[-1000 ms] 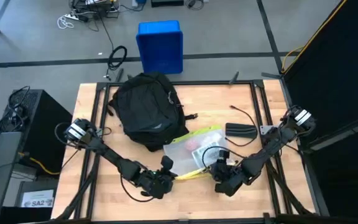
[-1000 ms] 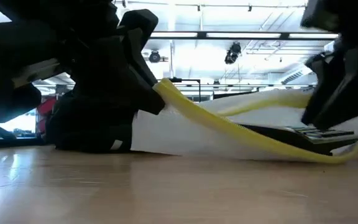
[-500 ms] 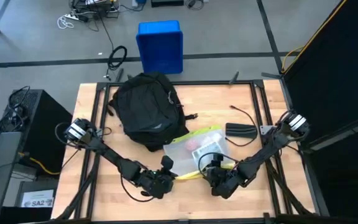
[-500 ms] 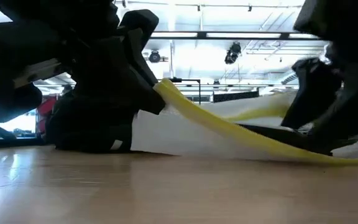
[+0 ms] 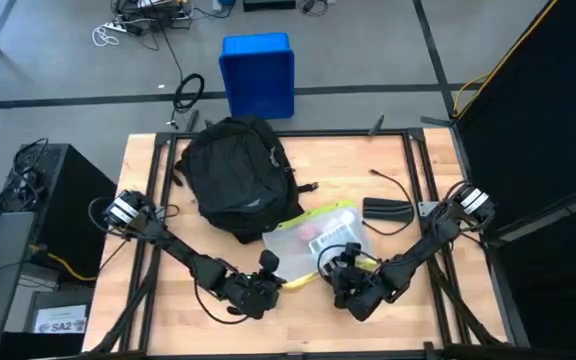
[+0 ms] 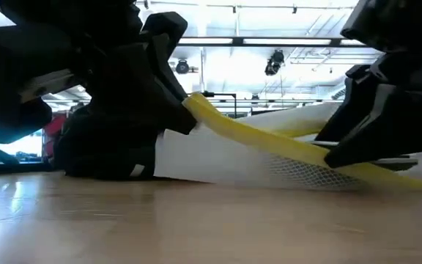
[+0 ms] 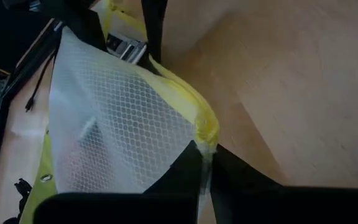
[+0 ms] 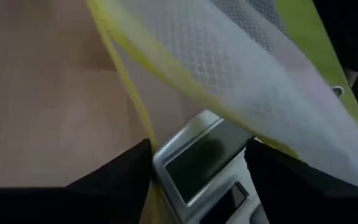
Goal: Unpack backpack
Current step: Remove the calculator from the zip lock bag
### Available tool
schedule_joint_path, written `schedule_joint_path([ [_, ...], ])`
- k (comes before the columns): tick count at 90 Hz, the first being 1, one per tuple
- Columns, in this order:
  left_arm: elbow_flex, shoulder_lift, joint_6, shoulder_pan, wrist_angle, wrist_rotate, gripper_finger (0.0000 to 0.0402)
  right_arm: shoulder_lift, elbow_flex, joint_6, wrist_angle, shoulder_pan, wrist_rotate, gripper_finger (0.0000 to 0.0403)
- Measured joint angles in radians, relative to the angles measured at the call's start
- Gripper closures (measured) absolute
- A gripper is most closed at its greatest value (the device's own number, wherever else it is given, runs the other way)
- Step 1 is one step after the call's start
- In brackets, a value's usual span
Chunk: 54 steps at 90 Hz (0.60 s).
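one backpack (image 5: pixel 236 176), black, lying on the far left part of the wooden table (image 5: pixel 388 160), just beside one mesh pouch (image 5: pixel 313 238); the pouch's far edge touches or slightly overlaps the backpack's near side. the pouch is translucent white mesh with yellow edging, lying on the table's middle toward the near side, with a pinkish item and a silver-and-black flat device visible through or under it; cannot tell exactly what they are.

two arms, both low at the near edge of the pouch. left gripper (image 5: pixel 271 281) sits at the pouch's near left corner, fingers clamped together on the yellow edging, lifting that corner off the table as the low view shows (image 6: pixel 168 110). right gripper (image 5: pixel 340 277) is at the pouch's near right edge, fingers spread either side of the silver device and the yellow trim in the right wrist view; not closed on anything that can be seen.

one black oblong object (image 5: pixel 386 210) lies on the table to the right of the pouch, apart from it, with one thin black cable (image 5: pixel 393 185) next to it. one blue bin (image 5: pixel 258 74) stands on the floor beyond the table.
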State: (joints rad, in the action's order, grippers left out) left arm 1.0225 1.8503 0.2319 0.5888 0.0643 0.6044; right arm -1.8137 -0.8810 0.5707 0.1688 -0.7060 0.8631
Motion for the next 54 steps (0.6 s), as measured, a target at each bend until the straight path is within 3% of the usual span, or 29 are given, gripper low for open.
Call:
schedule_joint_path([
  [54, 0.000, 0.000, -0.001, 0.000, 0.000, -0.008, 0.0402, 0.034, 0.000, 0.090, 0.042, 0.004, 0.010, 0.0199],
])
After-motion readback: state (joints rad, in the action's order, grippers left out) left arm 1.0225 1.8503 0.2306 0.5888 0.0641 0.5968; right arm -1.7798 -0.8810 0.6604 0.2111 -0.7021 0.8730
